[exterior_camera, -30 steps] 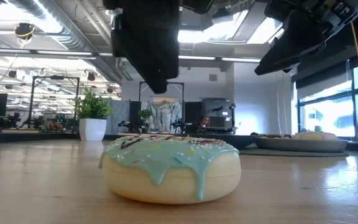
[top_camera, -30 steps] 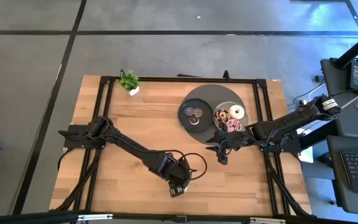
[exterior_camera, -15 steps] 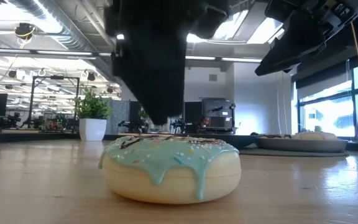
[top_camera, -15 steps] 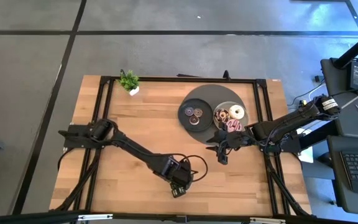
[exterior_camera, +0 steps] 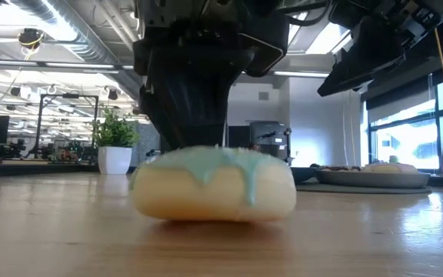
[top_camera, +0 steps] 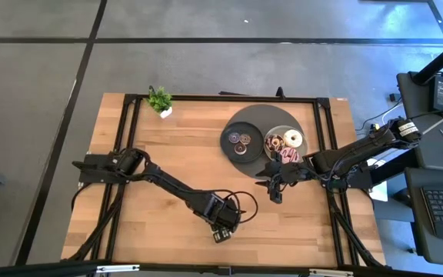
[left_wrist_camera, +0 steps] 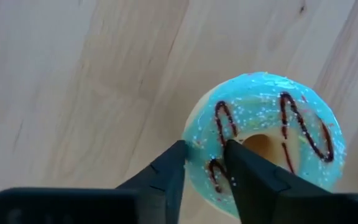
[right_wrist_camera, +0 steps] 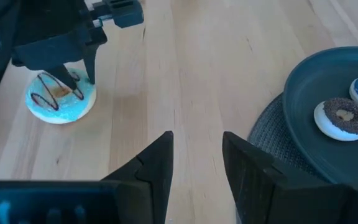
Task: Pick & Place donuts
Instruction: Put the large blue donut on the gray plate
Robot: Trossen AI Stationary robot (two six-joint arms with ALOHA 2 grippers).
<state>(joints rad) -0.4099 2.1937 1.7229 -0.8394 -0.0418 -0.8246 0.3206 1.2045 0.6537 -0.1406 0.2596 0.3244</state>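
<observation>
A cream donut with green icing and chocolate stripes (left_wrist_camera: 266, 99) sits near the table's near edge, big in the low view (exterior_camera: 214, 192) and small in the right wrist view (right_wrist_camera: 58, 102). My left gripper (left_wrist_camera: 204, 146) is over it (top_camera: 223, 232), shut on its ring. My right gripper (right_wrist_camera: 197, 140) hangs open above bare wood near the plates (top_camera: 274, 196), touching nothing. Other donuts, cream (top_camera: 293, 139), pink (top_camera: 287, 156) and chocolate (right_wrist_camera: 344, 118), lie on a dark plate (right_wrist_camera: 303, 124). Minis (top_camera: 241, 141) lie on the plate beside it. My left gripper holds the green-iced donut by one side of its ring (left_wrist_camera: 207, 168), pinched between the two fingers. One finger (left_wrist_camera: 173, 162) stands at the outer rim and the other (left_wrist_camera: 241, 168) at the hole's edge. The fingers point down from above. The low view shows the donut's underside (exterior_camera: 214, 218) slightly above the wood.
Two dark plates rest on a round dark mat (top_camera: 264, 114) at the table's far right. A small potted plant (top_camera: 160, 101) stands at the far edge. Bare wood (top_camera: 160, 154) stretches between the donut and the plates. A black frame (top_camera: 133, 185) borders the table.
My left gripper has come down onto the green-iced donut near the table's near edge. In the low view the donut now stands higher than before, and its iced top no longer shows. My right arm has kept still.
</observation>
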